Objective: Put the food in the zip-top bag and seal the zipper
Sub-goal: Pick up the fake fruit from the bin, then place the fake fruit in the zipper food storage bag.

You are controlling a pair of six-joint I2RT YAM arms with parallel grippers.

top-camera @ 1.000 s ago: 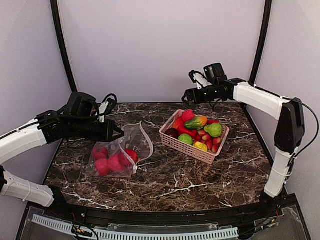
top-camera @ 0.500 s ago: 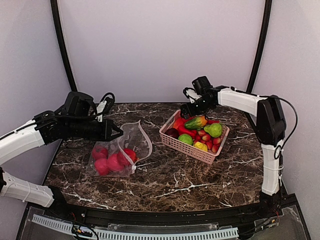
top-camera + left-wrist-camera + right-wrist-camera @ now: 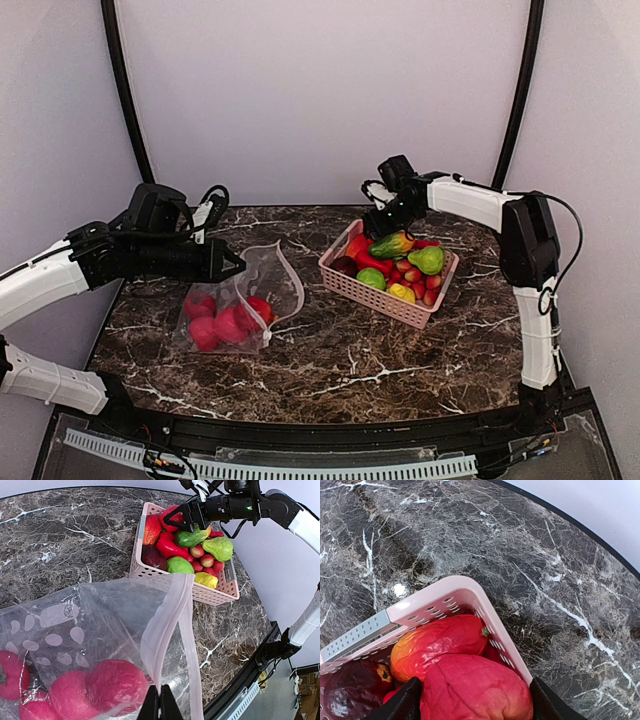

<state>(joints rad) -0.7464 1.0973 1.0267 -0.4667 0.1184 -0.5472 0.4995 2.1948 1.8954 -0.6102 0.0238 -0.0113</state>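
L end effector is pinching the clear dotted plastic zip-top bag by its rim — R end effector, spread wide, is straddling a glossy red toy fruit.

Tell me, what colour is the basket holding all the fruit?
The basket is pink, with rows of little holes in its walls. The left wrist view shows it best.

We show two arms of like build. The left arm and right arm alternate smooth white link shells with matte black joint housings. Black cables loop at the left wrist; a thin black cable arcs past the right elbow. The left end effector is black and narrow-tipped; the right end effector has broad black fingers.
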